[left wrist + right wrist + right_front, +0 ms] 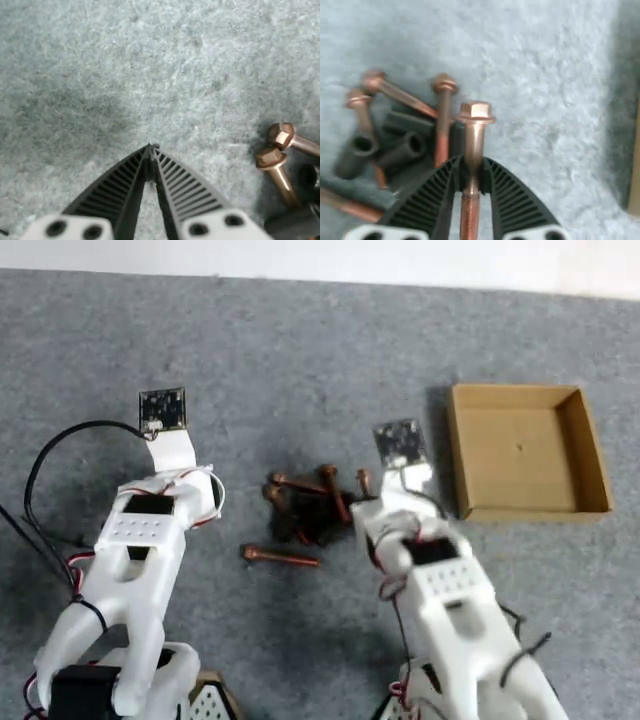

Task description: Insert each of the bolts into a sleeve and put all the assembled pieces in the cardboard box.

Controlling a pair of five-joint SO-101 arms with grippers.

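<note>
A pile of copper bolts [300,490] and black sleeves [295,525] lies on the grey carpet between the two arms; one bolt [280,556] lies apart in front of it. My right gripper [471,170] is shut on a copper bolt [474,137], hex head pointing away from the wrist, just beside the pile. Several sleeves [400,147] and bolts [442,117] lie under and beside it. My left gripper [150,150] is shut on nothing, over bare carpet left of the pile, with two bolt heads [275,147] to one side. The cardboard box [525,450] sits at the right.
Grey carpet covers the whole table. The box's near wall [535,508] stands just right of the right arm. Cables [45,510] trail beside the left arm's base.
</note>
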